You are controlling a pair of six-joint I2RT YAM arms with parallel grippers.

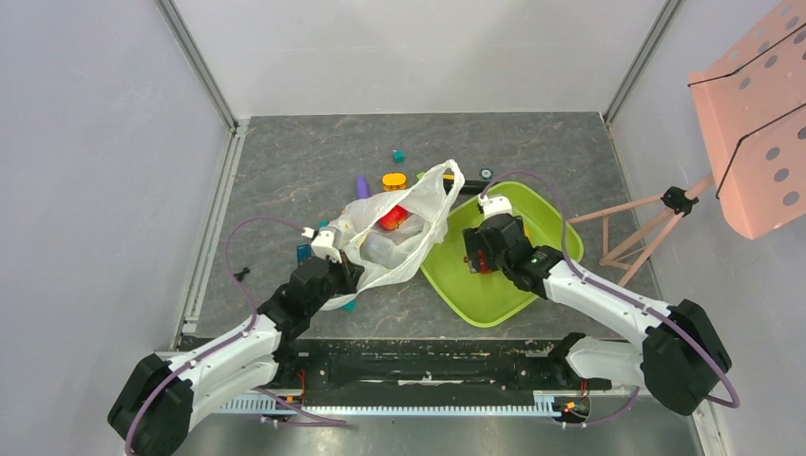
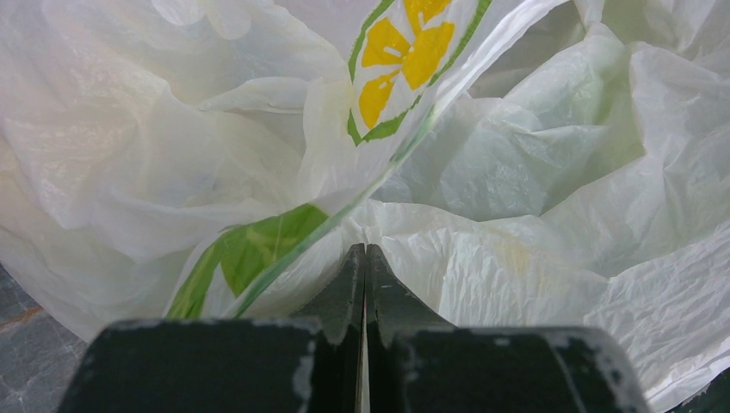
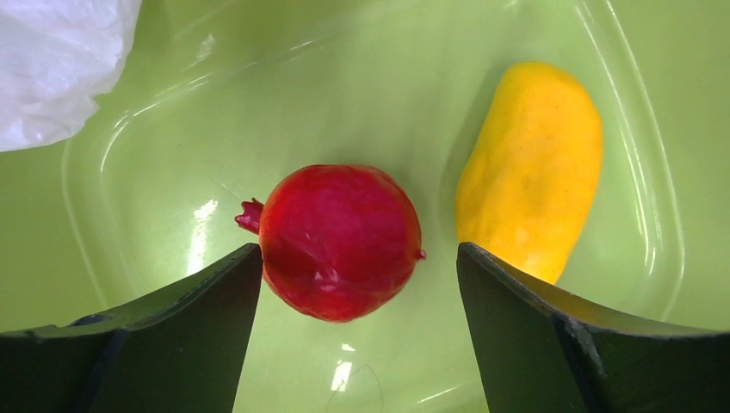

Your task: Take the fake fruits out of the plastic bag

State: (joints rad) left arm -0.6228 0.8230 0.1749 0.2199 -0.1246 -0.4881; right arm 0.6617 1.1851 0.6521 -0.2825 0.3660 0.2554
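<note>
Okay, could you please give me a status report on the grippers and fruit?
Left gripper shut on plastic bag. Right gripper open over red fruit in green tray, yellow fruit beside. Second red fruit inside bag. No obstruction seen.

No words, numbers, labels or brand marks can be read in any of the views. The only printing is on the bag point(image 2: 534, 163), and it is pictures with no letters: a yellow lemon slice point(image 2: 403, 53) edged in green, and a green leaf point(image 2: 258, 249) below it.
</note>
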